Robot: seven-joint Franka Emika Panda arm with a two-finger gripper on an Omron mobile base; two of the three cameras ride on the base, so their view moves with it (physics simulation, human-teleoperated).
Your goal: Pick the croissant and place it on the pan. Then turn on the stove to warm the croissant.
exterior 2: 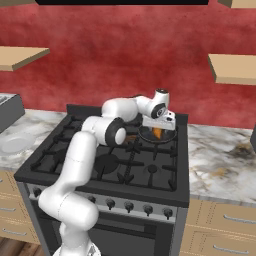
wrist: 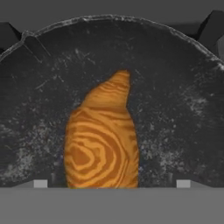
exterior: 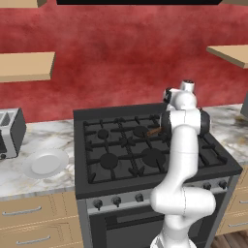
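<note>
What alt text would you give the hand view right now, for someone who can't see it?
An orange-brown croissant lies on the scratched dark floor of the pan, its tapered end pointing up the picture. The pan's curved rim arcs across the top, and the gripper is open, one fingertip on either side of the pastry.

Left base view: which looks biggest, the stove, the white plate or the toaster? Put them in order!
1. the stove
2. the white plate
3. the toaster, though the picture edge cuts it off, so the last two are unsure.

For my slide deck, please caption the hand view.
Croissant lying in the dark pan, open gripper just above it.
</note>
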